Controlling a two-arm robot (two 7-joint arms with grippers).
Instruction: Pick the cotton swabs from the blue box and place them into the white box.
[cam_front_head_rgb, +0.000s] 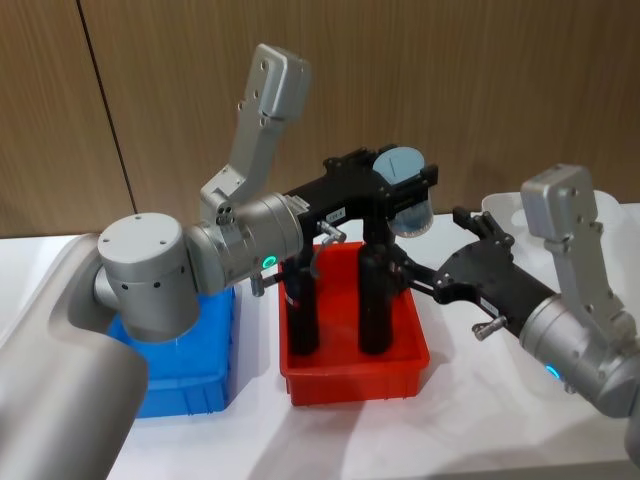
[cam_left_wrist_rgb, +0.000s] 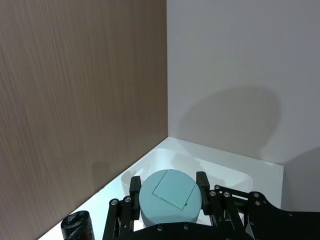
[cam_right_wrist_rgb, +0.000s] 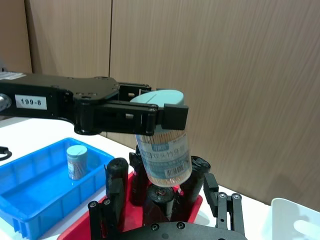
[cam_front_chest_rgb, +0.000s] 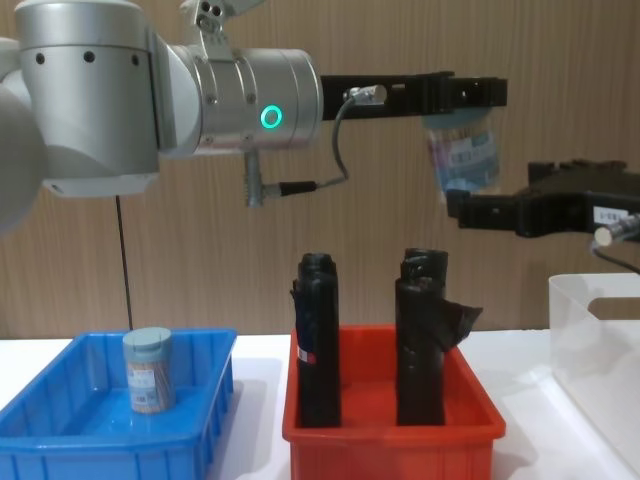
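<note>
Nearest, left side: the shallow bright blue plastic box (cam_front_chest_rgb: 60, 440) is holding one clear cotton swab tub (cam_front_chest_rgb: 148, 370), standing upright. Centre: the red plastic bin (cam_front_chest_rgb: 390, 435) is carrying four tall black rolls (cam_front_chest_rgb: 318, 340).

Above the bin, the left gripper (cam_front_chest_rgb: 465, 95) is clamping a second clear, pale-lidded swab tub (cam_front_chest_rgb: 462, 150) at the lid end. This tub is hanging near upright, slightly tilted. The right gripper (cam_right_wrist_rgb: 162, 195) is hovering just below and right of it, fingers spread, apparently not touching.

Farther right: the translucent white plastic box (cam_front_chest_rgb: 590, 340) is sitting nearer the right arm. A handover looks likely.
</note>
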